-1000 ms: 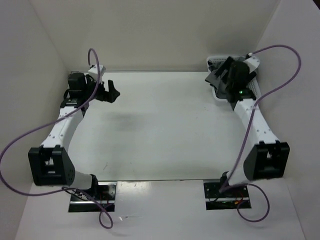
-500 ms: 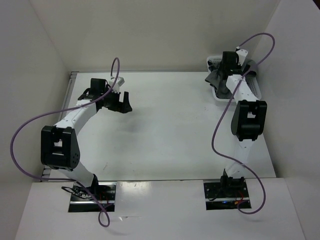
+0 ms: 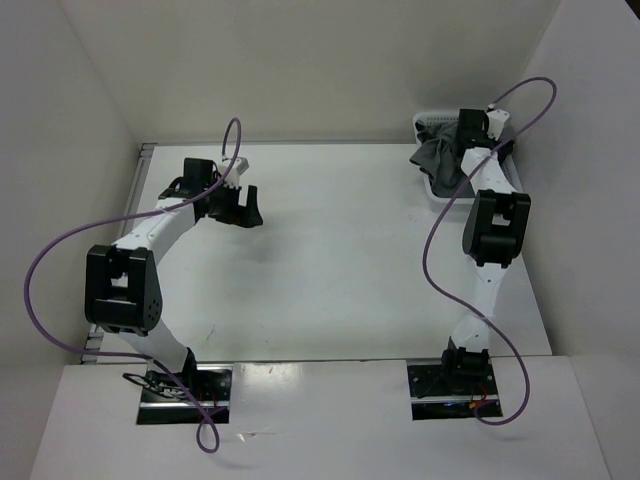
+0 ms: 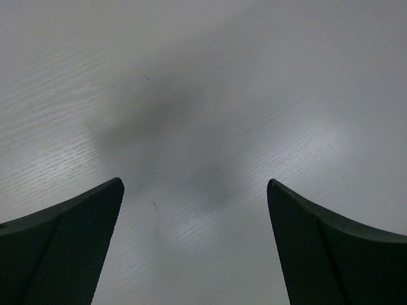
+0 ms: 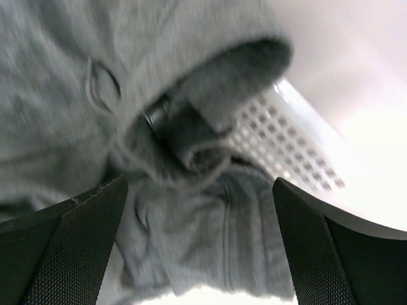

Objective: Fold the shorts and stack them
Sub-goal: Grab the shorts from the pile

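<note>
The grey shorts (image 3: 440,160) lie crumpled in a white basket (image 3: 507,175) at the table's far right corner, one part hanging over its left rim. In the right wrist view the grey fabric (image 5: 210,241) fills the left and middle of the frame, with a dark waistband fold above it. My right gripper (image 3: 468,130) is open right above the shorts, its fingers wide apart on either side of the cloth (image 5: 197,254). My left gripper (image 3: 238,207) is open and empty over bare table (image 4: 197,190) at the far left.
The basket's perforated white wall (image 5: 286,146) shows behind the fabric. White walls close in the table at the left, back and right. Purple cables loop from both arms.
The right arm has come down over the basket and now hangs directly above the shorts. The left arm moved down over the table, then held still.
</note>
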Controlling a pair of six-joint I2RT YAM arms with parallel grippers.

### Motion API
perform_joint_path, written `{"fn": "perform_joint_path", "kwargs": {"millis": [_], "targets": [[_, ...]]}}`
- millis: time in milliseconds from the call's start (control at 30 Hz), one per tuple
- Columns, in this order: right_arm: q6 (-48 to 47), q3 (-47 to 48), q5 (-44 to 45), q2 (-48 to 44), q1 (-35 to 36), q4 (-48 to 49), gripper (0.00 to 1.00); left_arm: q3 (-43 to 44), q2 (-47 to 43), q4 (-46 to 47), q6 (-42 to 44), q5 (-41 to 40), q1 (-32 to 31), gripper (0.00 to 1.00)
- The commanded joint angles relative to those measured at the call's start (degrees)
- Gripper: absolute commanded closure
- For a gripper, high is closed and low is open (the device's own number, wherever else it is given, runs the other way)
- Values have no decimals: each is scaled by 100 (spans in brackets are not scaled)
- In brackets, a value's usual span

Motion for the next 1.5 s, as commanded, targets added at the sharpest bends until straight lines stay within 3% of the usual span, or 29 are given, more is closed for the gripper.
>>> {"fn": "perform_joint_path", "kwargs": {"millis": [0, 167, 333, 400, 433, 533, 567, 600, 733, 800, 867, 900, 1033, 1200, 1467], "targets": [[-108, 526, -109, 300, -162, 141, 1, 202, 119, 68, 25, -19, -1, 0], [-222, 526, -960, 423, -285, 255, 23, 202, 172, 68, 25, -19, -1, 0], [-274, 526, -1516, 423, -400, 369, 27, 141, 172, 15, 25, 41, -1, 0], [-345, 526, -1595, 476, -400, 370, 41, 141, 172, 15, 25, 42, -1, 0], [-345, 604, -1683, 537, -400, 370, 57, 88, 172, 15, 25, 42, -1, 0], [-345, 657, -1867, 538, -453, 370, 80, 88, 119, 15, 25, 42, -1, 0], [-345, 658, -1868, 538, -453, 370, 95, 88, 119, 15, 25, 42, -1, 0], [-345, 658, -1929, 538, -453, 370, 100, 88, 67, -46, 25, 42, -1, 0], [-345, 605, -1982, 424, -401, 370, 100, -26, 14, -46, 25, 104, -1, 3], [-406, 605, -1982, 258, -331, 317, 100, -26, -39, -46, 25, 104, -1, 10], [-407, 491, -1982, 90, -138, 395, 100, -87, -161, 6, 25, 104, -1, 27], [-407, 369, -1982, -93, -41, 501, 100, -88, -162, 67, 25, 104, -1, 45], [-372, 429, -1763, -209, 495, 264, 100, -254, -294, 182, 25, 104, -1, 63], [32, 1044, -1490, -148, 707, 45, 100, -474, -635, 314, 25, 42, -1, 63], [-38, 1641, -1069, -876, 1111, -122, 100, -791, -1066, 665, 25, -291, -1, 61]]}}
